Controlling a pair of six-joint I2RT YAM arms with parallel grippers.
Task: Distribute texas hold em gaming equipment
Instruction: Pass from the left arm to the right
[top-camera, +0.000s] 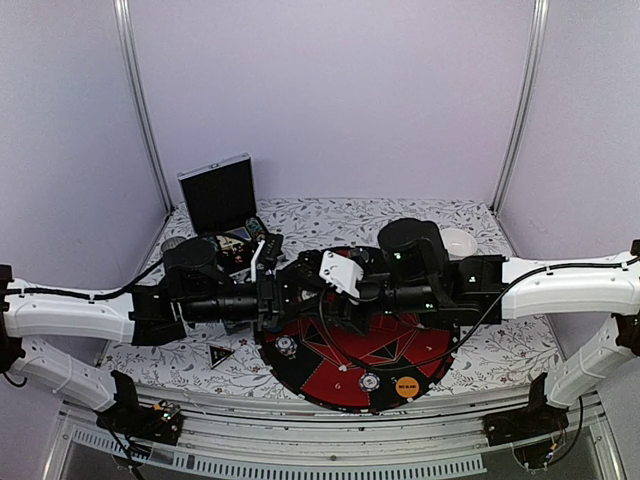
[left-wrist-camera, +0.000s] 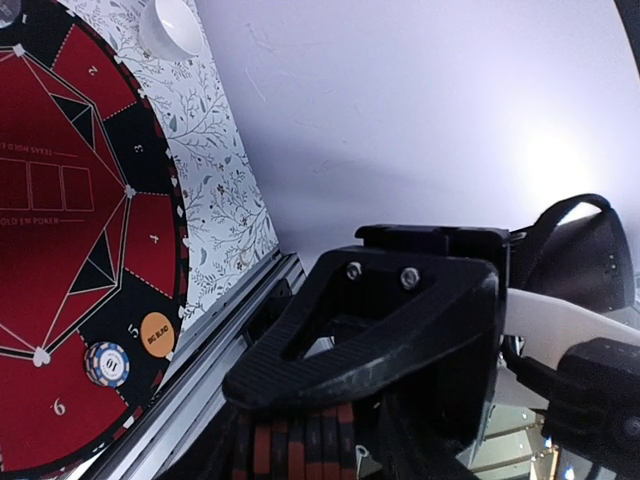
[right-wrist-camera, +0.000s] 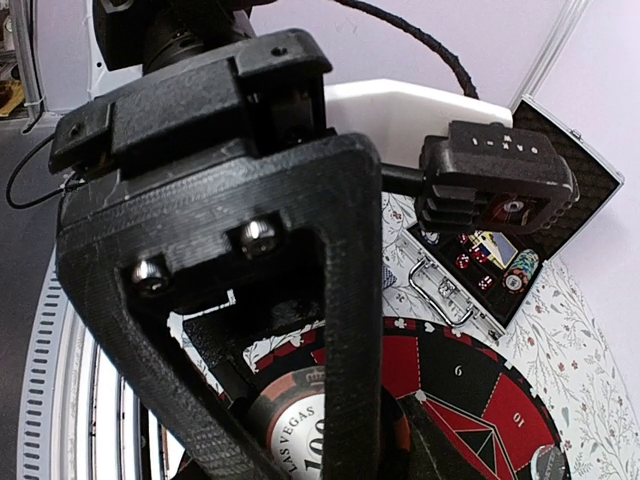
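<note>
- Top external view: both arms reach in from the sides and meet nose to nose over the big round red-and-black mat (top-camera: 330, 375), apparently so a stack can pass between them.
- The right gripper (right-wrist-camera: 290, 400) looks closed around a stack of red-and-black striped poker chips (left-wrist-camera: 300, 445), a "Las Vegas" face showing between its fingers. The left gripper (left-wrist-camera: 290, 400) sits right at that stack, but whether its jaws are wide or pinching cannot be told.
- On the mat lie one lone striped chip (top-camera: 287, 346), another (top-camera: 369, 381) and a round orange blind button (top-camera: 406, 386) — a small black triangular marker (top-camera: 220, 353) rests just off the mat's left rim, on the flowered cloth (top-camera: 500, 350).
- An open silver-edged black case (top-camera: 217, 195) stands back left and a white bowl (top-camera: 458, 240) back right. The mat's near edge runs close to the metal front rail (top-camera: 300, 440), so free room seems mainly on the right.
</note>
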